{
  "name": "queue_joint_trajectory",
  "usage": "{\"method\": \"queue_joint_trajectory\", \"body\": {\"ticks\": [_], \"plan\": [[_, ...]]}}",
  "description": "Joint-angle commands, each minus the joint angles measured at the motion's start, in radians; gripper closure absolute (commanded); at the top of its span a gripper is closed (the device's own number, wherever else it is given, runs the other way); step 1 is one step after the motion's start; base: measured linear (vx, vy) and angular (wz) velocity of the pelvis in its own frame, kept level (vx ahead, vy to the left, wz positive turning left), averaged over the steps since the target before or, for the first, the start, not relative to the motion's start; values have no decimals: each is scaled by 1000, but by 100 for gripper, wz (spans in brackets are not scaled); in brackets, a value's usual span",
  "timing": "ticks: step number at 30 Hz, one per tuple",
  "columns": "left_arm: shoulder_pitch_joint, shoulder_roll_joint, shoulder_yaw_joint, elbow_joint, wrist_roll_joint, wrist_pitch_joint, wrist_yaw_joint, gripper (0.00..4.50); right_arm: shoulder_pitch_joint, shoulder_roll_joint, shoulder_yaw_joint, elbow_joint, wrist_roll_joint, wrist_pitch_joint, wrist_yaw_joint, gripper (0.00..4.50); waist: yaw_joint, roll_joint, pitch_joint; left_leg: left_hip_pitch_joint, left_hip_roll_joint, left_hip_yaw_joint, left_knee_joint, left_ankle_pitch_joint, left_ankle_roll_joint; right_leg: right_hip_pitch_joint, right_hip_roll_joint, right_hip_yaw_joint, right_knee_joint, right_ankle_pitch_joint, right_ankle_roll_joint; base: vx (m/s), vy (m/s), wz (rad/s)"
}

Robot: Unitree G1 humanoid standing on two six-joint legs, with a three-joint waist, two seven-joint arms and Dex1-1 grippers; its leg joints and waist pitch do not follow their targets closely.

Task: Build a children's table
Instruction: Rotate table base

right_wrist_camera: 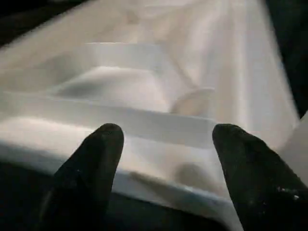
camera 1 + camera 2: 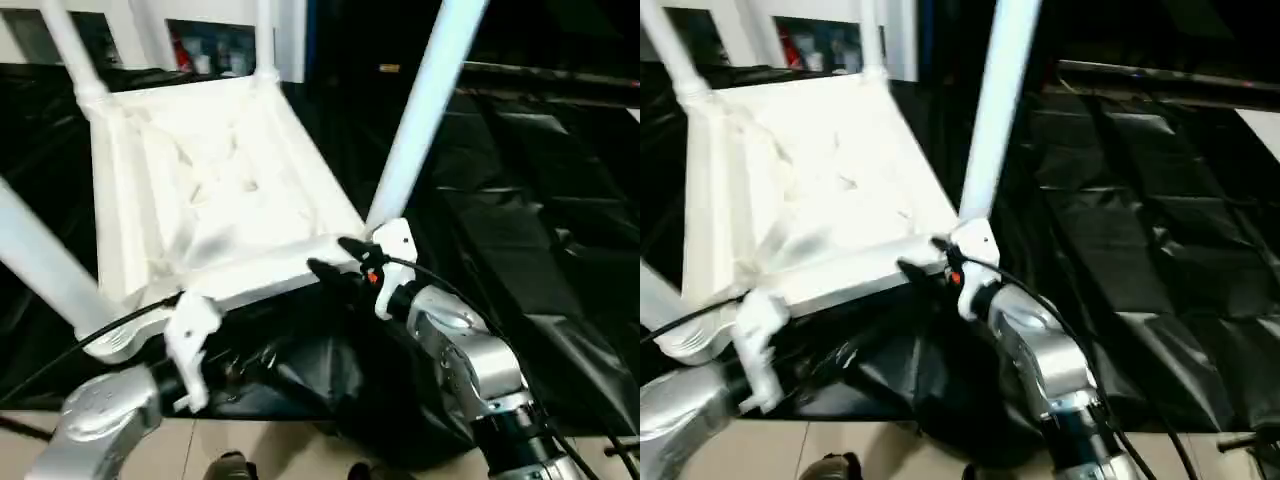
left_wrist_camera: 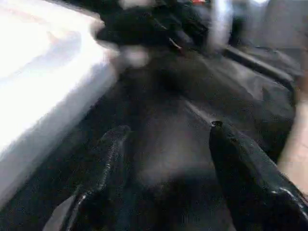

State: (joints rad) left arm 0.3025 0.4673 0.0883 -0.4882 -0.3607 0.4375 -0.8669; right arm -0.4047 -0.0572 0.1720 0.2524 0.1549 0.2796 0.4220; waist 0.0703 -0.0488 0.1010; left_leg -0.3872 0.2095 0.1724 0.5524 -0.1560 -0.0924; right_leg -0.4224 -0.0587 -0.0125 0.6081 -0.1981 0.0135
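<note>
The children's table lies upside down on black sheeting, its ribbed white tabletop (image 2: 220, 180) facing up. White legs stand in its corner sockets: one at the near right (image 2: 425, 100), one at the near left (image 2: 45, 265), two at the far corners (image 2: 70, 45). My right gripper (image 2: 332, 257) is at the near right corner, open, with the tabletop's near rim (image 1: 159, 125) just beyond its spread fingertips. My left gripper (image 3: 166, 130) hovers open over the sheeting beside the tabletop's near left edge (image 3: 43, 96), with nothing between its fingers (image 3: 113, 144).
Crinkled black plastic sheeting (image 2: 540, 230) covers the surface around and to the right of the table. Shelves with coloured items (image 2: 205, 45) stand behind it. Pale floor tiles (image 2: 290, 455) show at the near edge, between my forearms.
</note>
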Motion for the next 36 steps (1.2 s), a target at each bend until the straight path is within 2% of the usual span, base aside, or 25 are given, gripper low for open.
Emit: {"method": "queue_joint_trajectory", "body": {"ticks": [1,2,5,7,9,10,11,12,13,14,15,17,18,19,21,22,23,24,25,27,28,30,31,33,36], "plan": [[40,23,74,-22,-38,12,-35,131,-27,-19,-69,66,-26,-25,-73,120,-4,17,-41,23,11,6,-69,-327,-36,23,-35,31,-75,-221,-115,0,0,0],[52,35,89,-20,-42,10,-42,127,-36,-21,-79,82,-26,-30,-84,120,-2,21,-42,28,11,7,-68,-332,-38,20,-33,32,-75,-212,-114,0,0,0],[95,81,145,0,-55,-3,-81,88,-85,-42,-118,171,-27,-64,-118,120,4,24,-41,27,12,7,-69,-327,-37,23,-32,32,-72,-188,-107,0,0,0],[130,127,197,25,-64,-8,-132,87,-169,-83,-155,319,-25,-122,-139,120,6,25,-44,26,9,7,-66,-316,-38,25,-34,30,-66,-157,-121,0,0,0],[139,142,207,30,-68,-9,-134,51,-195,-92,-165,366,-24,-142,-145,120,8,25,-44,29,10,9,-63,-324,-34,25,-36,31,-66,-169,-126,0,0,0],[144,151,222,37,-77,-9,-133,51,-226,-105,-176,415,-21,-160,-146,120,9,25,-44,29,10,11,-60,-320,-32,25,-35,32,-65,-162,-129,0,0,0],[146,157,246,48,-82,-17,-128,45,-260,-122,-186,463,-21,-180,-141,120,11,22,-45,29,9,12,-59,-303,-26,27,-33,32,-64,-143,-133,0,0,0],[146,157,246,48,-82,-17,-128,42,-260,-122,-186,463,-21,-180,-141,120,11,23,-46,29,9,11,-58,-300,-25,27,-34,31,-62,-137,-139,0,0,0],[142,162,288,70,-93,-28,-121,27,-299,-145,-198,510,-22,-201,-122,120,11,13,-48,27,9,13,-56,-279,-18,32,-33,30,-60,-114,-143,0,0,0],[133,161,310,85,-95,-41,-111,27,-305,-153,-198,507,-23,-200,-103,120,14,16,-48,25,7,12,-54,-257,-10,35,-33,30,-56,-92,-149,0,0,0],[124,157,322,93,-99,-49,-105,11,-303,-157,-196,495,-21,-195,-88,120,14,16,-50,25,7,13,-53,-242,-7,37,-33,29,-55,-73,-151,0,0,0],[76,136,374,107,-146,-48,-85,3,-276,-169,-180,427,-5,-171,0,120,15,6,-53,21,5,13,-48,-193,16,46,-33,29,-47,-4,-157,0,0,0],[75,136,375,107,-147,-48,-84,1,-276,-169,-180,426,-4,-171,1,120,15,8,-54,22,6,12,-48,-184,20,46,-33,28,-46,7,-162,0,0,0],[53,127,380,91,-184,-32,-78,1,-260,-174,-167,406,2,-165,31,120,12,0,-55,22,7,13,-48,-178,25,46,-33,27,-45,14,-167,0,0,0],[8,113,369,53,-248,-1,-60,1,-213,-181,-150,344,24,-138,80,120,14,2,-55,25,9,13,-47,-176,29,45,-34,27,-42,23,-182,0,0,0],[-26,102,347,35,-273,10,-50,0,-177,-193,-133,309,24,-127,106,93,15,0,-56,24,9,13,-47,-176,28,47,-34,26,-42,24,-185,0,0,0],[-65,92,316,27,-282,12,-43,0,-141,-210,-117,283,17,-120,122,86,18,1,-58,27,9,12,-46,-173,23,48,-32,25,-43,25,-181,0,0,0],[-83,87,300,28,-281,10,-41,0,-127,-218,-112,277,11,-121,124,86,20,3,-59,32,10,15,-43,-178,24,43,-33,26,-42,27,-189,0,0,0],[-123,78,263,33,-281,14,-47,0,-99,-234,-126,261,23,-92,132,67,19,2,-58,27,8,14,-45,-189,20,47,-33,26,-44,6,-190,0,0,0],[-157,72,228,34,-279,20,-56,0,-79,-247,-134,247,21,-76,127,52,21,1,-58,24,8,12,-47,-216,8,50,-38,26,-48,-57,-183,0,0,0],[-172,69,215,34,-283,25,-60,0,-71,-251,-138,236,20,-65,129,39,21,4,-59,25,9,10,-47,-228,-4,50,-40,26,-48,-93,-175,0,0,0],[-200,63,194,35,-293,33,-60,0,-58,-256,-145,213,17,-46,130,37,14,-4,-57,18,6,8,-48,-244,-12,53,-41,26,-53,-143,-163,0,0,0],[-220,60,178,36,-302,43,-55,0,-47,-260,-148,191,18,-28,131,20,15,-2,-60,21,7,8,-47,-245,-17,51,-42,26,-55,-164,-155,0,0,0],[-237,56,161,38,-307,48,-52,0,-38,-266,-146,174,15,-19,129,9,13,-3,-59,24,7,9,-46,-258,-17,46,-41,27,-57,-181,-154,0,0,0],[-294,37,100,73,-291,38,-43,0,-23,-270,-130,166,1,-3,123,9,17,-2,-62,28,8,10,-43,-254,-15,41,-41,29,-59,-197,-155,0,0,0]]}}
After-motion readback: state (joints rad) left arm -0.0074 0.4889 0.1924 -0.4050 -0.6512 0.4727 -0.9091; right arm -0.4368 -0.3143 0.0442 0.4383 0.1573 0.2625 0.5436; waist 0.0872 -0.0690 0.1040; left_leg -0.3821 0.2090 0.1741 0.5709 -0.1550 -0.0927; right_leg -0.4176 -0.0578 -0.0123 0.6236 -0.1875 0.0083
